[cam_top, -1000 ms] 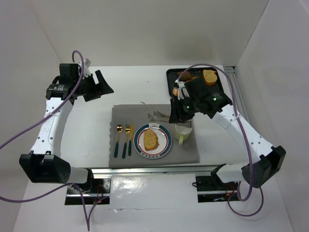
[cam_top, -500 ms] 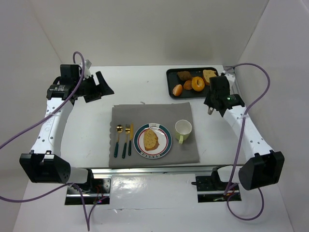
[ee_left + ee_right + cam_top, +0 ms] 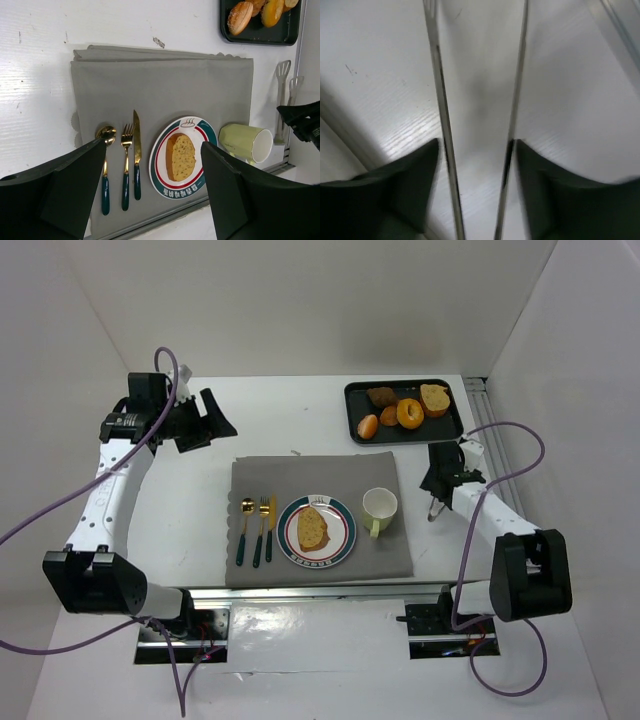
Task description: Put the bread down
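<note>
Bread: I see it flat at plate centre, long axis running 12 to 6. It is an oblong slice with a porous golden-tan face and a darker brown crust edge.
Plate: round and glossy white, with a teal band and a thin red ring inside the rim. It sits on the mat toward its 6 edge.
Mat: matte grey cloth rectangle, with layered folds showing along its 12 edge.
Cutlery: at the plate's 9 lie the spoon, fork and knife, parallel, the knife nearest the plate. Their gold metal heads point to 12 and their dark green handles to 6.
Cup: smooth and pale green with a round mouth, just beside the plate's rim at 3.
Tray: black rectangle with rounded corners, off the mat at the plate's 1. It holds a dark round bun, a paler slice and orange pieces.
Right gripper: low over the white table at the cup's 3, opening to release the tongs. My wrist view shows one thin shiny arm against each dark finger's inner edge.
Tongs: bare metal, with flat slotted heads toward 12.
Left gripper: at the mat's 10, off the cloth. The fingers are spread wide with nothing between them.
</note>
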Controlling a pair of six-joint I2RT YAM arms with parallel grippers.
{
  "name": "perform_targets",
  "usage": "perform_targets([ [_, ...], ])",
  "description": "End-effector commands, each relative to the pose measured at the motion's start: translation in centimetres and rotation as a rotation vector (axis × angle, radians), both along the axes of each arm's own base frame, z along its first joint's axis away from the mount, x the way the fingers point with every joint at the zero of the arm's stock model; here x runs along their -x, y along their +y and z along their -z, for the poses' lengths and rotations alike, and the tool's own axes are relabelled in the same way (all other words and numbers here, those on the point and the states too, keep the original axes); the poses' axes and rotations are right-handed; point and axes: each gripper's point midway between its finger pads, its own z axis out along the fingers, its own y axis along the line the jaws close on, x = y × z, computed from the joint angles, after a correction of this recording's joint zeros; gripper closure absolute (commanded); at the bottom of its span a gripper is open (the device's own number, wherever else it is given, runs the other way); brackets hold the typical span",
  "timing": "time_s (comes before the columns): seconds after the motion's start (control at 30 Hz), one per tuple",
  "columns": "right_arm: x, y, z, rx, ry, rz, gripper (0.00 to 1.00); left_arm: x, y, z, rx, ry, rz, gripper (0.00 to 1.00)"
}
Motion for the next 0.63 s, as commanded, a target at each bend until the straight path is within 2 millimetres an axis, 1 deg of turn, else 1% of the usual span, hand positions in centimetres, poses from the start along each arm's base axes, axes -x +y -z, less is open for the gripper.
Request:
perform_targets([
  [0.0,-2.9,0.2,-2.4,-0.028,-0.154,0.003,0.14,-0.2,-0.1,-0.8,-0.016,-0.04,0.032,0.1],
  [0.03,-3.0,0.2,-2.9,-0.028,-0.153,0.003,0.08,-0.2,-0.1,-0.8,-0.016,-0.04,0.032,0.1],
  [0.07,-3.1,0.2,-3.8,-0.029,-0.166,0.003,0.03,-0.2,-0.1,-0.8,-0.016,-0.04,0.032,0.1],
  [0.1,-4.0,0.3,-5.6,-0.033,-0.198,0.003,0.0,-0.2,-0.1,-0.8,-0.016,-0.04,0.032,0.1],
  [0.13,-4.2,-0.2,-7.0,-0.013,-0.217,0.022,0.0,-0.2,-0.1,-0.8,-0.016,-0.04,0.032,0.1],
  [0.17,-4.0,-0.5,-7.6,-0.011,-0.203,0.032,0.0,-0.3,-0.1,-1.2,-0.016,-0.049,0.032,0.1],
  [0.2,-4.2,-0.7,-8.7,0.003,-0.211,0.032,0.0,-0.3,-0.1,-1.2,-0.016,-0.049,0.032,0.1],
  [0.23,-5.3,-0.6,-11.1,-0.001,-0.251,0.033,0.0,-0.3,-0.1,-1.2,-0.016,-0.049,0.032,0.1],
  [0.27,-5.3,-0.4,-11.5,-0.001,-0.228,0.017,0.0,-0.2,-0.1,-1.5,-0.016,-0.05,0.032,0.1],
  [0.3,-5.7,-0.2,-12.3,-0.008,-0.234,0.011,0.0,-0.2,-0.1,-1.5,-0.016,-0.05,0.032,0.1],
  [0.33,-6.6,0.2,-13.7,-0.028,-0.255,-0.006,0.0,0.0,-0.2,-1.8,-0.017,-0.061,0.031,0.1],
  [0.43,-7.3,0.7,-14.2,-0.036,-0.216,-0.034,0.0,-0.1,-0.3,-2.2,-0.011,-0.07,0.038,0.1],
  [0.47,-7.1,0.7,-13.7,-0.04,-0.191,-0.028,0.0,0.1,-0.3,-2.5,-0.011,-0.08,0.038,0.1],
  [0.5,-7.1,0.6,-13.5,-0.031,-0.182,-0.021,0.0,0.3,-0.3,-2.4,-0.011,-0.069,0.038,0.1],
  [0.53,-7.3,0.6,-13.0,-0.037,-0.173,-0.014,0.0,0.2,-0.3,-2.8,-0.011,-0.08,0.038,0.1],
  [0.57,-7.2,0.8,-12.5,-0.045,-0.163,-0.022,0.0,0.3,-0.1,-2.5,-0.019,-0.067,0.029,0.1],
  [0.6,-7.4,0.8,-12.7,-0.046,-0.172,-0.022,0.0,0.3,0.1,-2.5,-0.032,-0.07,0.027,0.1],
])
